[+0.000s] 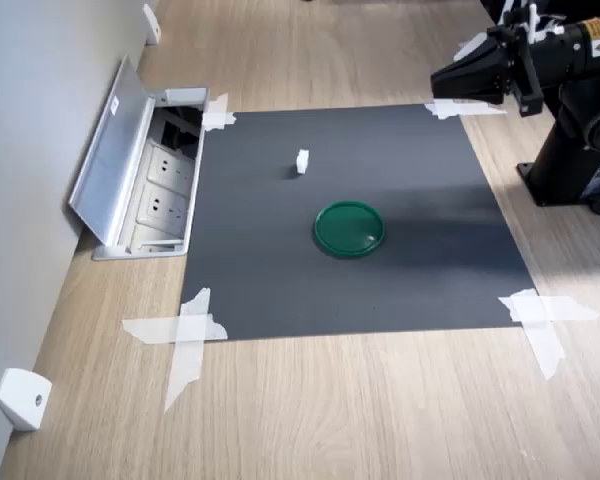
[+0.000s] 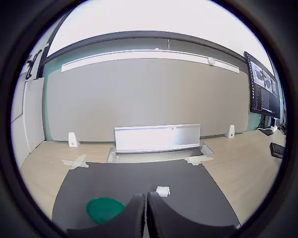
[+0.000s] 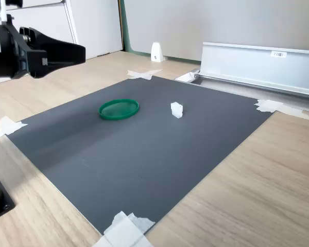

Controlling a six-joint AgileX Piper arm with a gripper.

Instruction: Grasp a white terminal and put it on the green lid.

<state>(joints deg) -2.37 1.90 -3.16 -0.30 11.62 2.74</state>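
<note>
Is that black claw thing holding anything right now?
No, nothing is held. The gripper hangs in the air with its jaws closed together and empty. The white terminal sits alone on the dark mat, apart from the green lid.

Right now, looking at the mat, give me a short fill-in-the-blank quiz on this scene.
1. The white terminal stands on the dark ____.
2. The green lid has ____ on it.
3. The hand is ____, holding nothing, its fingers together in the wrist view.
4. Each mat corner is held by white ____.

Answers: mat; nothing; shut; tape
</note>
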